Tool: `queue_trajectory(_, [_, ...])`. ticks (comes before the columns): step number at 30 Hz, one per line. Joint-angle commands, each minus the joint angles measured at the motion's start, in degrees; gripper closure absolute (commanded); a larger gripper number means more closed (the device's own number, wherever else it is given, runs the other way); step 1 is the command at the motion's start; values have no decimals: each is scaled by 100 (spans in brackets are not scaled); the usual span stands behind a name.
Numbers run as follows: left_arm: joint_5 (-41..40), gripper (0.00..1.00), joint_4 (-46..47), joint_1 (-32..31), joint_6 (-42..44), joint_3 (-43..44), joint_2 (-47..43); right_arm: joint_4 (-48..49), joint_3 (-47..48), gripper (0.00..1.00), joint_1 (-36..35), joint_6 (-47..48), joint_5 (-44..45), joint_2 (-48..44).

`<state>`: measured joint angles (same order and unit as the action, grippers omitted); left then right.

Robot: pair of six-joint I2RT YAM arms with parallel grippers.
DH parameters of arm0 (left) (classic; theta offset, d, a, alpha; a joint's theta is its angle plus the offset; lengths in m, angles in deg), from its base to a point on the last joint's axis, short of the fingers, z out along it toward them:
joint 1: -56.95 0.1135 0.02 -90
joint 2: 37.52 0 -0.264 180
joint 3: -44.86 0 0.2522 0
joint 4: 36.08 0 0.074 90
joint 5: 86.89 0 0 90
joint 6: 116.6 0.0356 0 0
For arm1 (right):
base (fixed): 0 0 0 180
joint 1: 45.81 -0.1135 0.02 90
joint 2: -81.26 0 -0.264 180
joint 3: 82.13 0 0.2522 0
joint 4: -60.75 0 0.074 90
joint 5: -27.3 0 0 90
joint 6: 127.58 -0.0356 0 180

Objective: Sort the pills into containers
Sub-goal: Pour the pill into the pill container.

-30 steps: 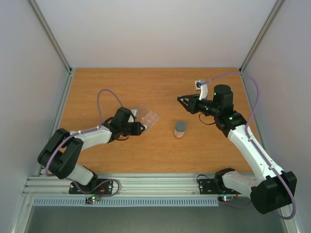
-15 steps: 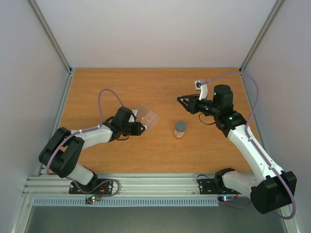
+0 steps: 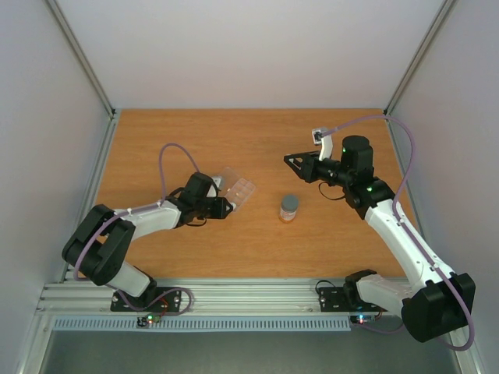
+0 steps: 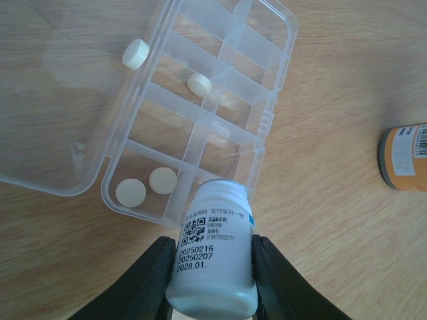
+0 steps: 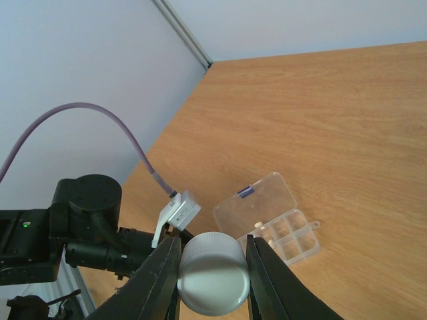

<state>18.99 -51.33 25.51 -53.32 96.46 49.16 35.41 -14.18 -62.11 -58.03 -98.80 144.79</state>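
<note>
Moved: nothing; both arms sit as before.
Box (image 4: 265, 133): lid open; two pills (image 4: 163, 180) in nearest cell, one mid-box, one on lid.
Left gripper (image 4: 213, 245): low, clamping white bottle (image 4: 212, 283) at box edge.
Right gripper (image 5: 212, 248): raised, clamping white cylinder (image 5: 213, 277).

No clear shift of the left tool (image 3: 225, 205)

clear box (image 4: 265, 133), cream pills (image 4: 163, 180), white bottle (image 4: 213, 263), white cap (image 5: 213, 280)
</note>
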Motion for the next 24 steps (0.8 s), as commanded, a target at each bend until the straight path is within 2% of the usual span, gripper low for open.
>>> queue_trajectory(1, [-109, 100, -89, -38, 44, 172, 54, 113, 144, 80, 4, 95, -91, -3])
queue_trajectory(24, [-326, 100, -478, -134, -9, 356, -64, 118, 109, 80, 10, 68, -150, -38])
